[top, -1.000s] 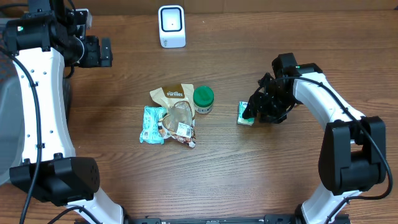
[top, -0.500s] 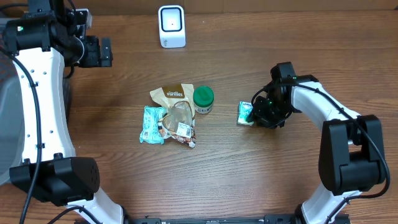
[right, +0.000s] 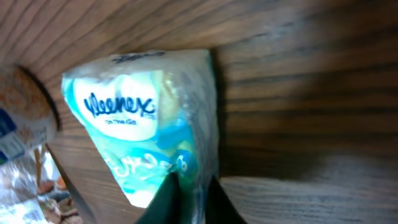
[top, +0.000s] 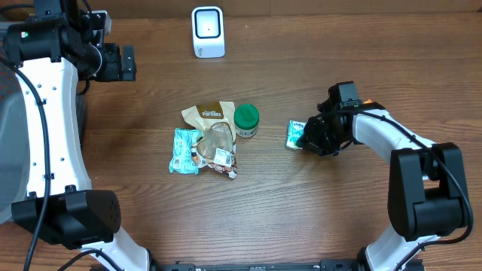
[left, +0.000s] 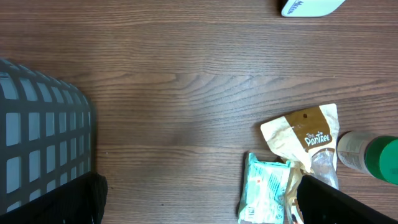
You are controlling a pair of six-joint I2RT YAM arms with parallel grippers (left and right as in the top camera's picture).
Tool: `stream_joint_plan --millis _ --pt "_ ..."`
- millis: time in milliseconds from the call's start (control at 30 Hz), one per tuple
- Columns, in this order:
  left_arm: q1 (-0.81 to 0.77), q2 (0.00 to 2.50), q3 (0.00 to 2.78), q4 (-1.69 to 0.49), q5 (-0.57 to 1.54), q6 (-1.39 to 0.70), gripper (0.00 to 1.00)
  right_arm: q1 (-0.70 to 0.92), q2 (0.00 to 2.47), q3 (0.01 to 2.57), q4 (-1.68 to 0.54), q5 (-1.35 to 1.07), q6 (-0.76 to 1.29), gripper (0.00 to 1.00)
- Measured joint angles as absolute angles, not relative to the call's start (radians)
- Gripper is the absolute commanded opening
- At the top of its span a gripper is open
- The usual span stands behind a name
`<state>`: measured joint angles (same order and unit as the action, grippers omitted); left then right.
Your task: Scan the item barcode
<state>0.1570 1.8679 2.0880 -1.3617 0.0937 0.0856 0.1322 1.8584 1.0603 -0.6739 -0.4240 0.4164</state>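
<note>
The right pincer (top: 303, 137) is pinching the thin edge of the Kleenex pack (top: 294, 134) lying right of centre on the bench (top: 316, 218); a slow lift, barcode turning toward the white scanner (top: 208, 31), looks wisest.

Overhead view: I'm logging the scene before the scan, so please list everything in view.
barcode scanner: 1, white, far edge centre
PanTree pouch: 1, brown, centre
clear window: 1, transparent, part of the pouch
teal packet: 1, teal, beside the pouch
green-capped container: 1, white, right of pouch
Kleenex pack: 1, teal and white, in right tool
basket: 1, grey, left edge
left tool: 1, black, open, far left
right tool: 1, black, shut on Kleenex pack
</note>
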Motion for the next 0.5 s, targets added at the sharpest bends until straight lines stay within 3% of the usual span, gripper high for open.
stream_joint_plan --millis 500 --pt "0.157 1.868 2.088 -1.361 0.094 0.086 0.99 0.133 1.806 1.067 -0.717 -0.581 0.315 0.04"
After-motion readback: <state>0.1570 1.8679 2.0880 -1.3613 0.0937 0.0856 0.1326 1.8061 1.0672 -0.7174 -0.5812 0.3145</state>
